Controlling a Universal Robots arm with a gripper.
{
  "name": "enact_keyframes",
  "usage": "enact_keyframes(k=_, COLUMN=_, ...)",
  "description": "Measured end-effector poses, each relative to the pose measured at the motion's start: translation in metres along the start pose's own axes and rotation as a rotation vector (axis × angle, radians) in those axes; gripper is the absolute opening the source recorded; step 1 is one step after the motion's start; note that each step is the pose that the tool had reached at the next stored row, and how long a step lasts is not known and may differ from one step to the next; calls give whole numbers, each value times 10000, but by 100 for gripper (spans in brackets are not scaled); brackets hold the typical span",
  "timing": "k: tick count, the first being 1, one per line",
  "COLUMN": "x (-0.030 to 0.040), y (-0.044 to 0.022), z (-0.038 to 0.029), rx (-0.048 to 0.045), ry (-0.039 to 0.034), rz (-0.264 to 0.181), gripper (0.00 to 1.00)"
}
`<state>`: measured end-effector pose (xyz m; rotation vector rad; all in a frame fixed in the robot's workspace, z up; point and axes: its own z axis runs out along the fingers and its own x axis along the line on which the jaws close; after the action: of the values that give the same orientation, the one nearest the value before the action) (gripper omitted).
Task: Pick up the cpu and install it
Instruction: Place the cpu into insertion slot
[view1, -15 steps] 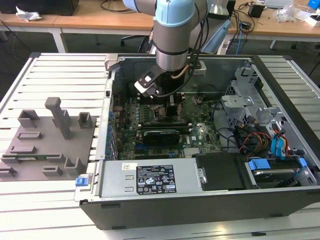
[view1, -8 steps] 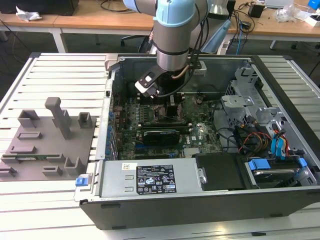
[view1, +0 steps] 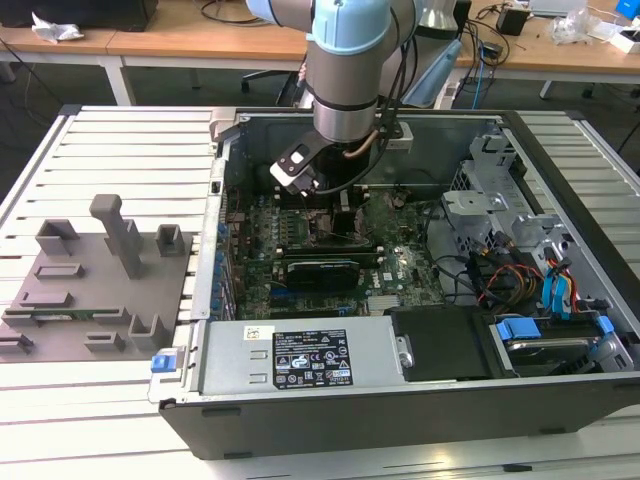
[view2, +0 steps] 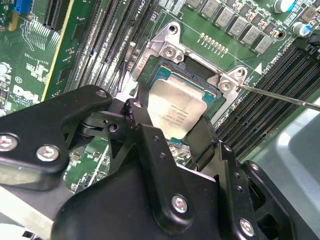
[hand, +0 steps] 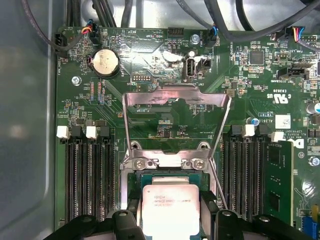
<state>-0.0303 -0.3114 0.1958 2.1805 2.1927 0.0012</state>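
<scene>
The cpu (view2: 175, 107), a flat silver square with a thin tan-green rim, sits between my gripper (view2: 172, 117) fingers. The black fingers (view2: 140, 120) press against two opposite edges of it. It lies level at the dark socket (view2: 167, 47) on the green motherboard; I cannot tell whether it rests in the socket or hovers just over it. In the first wrist view the cpu (hand: 170, 207) sits in my gripper (hand: 170, 222), with the socket's metal load plate (hand: 175, 97) flipped open beyond it. In the exterior view my arm (view1: 345, 90) reaches down into the open computer case (view1: 400, 370).
The thin socket lever (view2: 280, 97) sticks out beside the socket. Black memory slots (hand: 87, 175) flank it on both sides. A graphics card (view1: 320, 270), cables and drive bays (view1: 520, 260) crowd the case. A grey tray (view1: 95, 290) with plastic blocks lies at the exterior view's left.
</scene>
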Motion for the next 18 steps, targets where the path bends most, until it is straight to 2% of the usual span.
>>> enact_keyframes(k=1, x=2, y=1, z=4, rx=-5, ry=14, rz=0, gripper=56)
enact_keyframes(k=2, x=2, y=0, z=3, rx=1, ry=7, rz=-1, gripper=62)
enact_keyframes(k=7, x=-1, y=0, z=-29, rx=6, ry=2, rz=26, gripper=62)
enact_keyframes(k=18, x=-2, y=1, z=-53, rx=5, ry=8, rz=38, gripper=62)
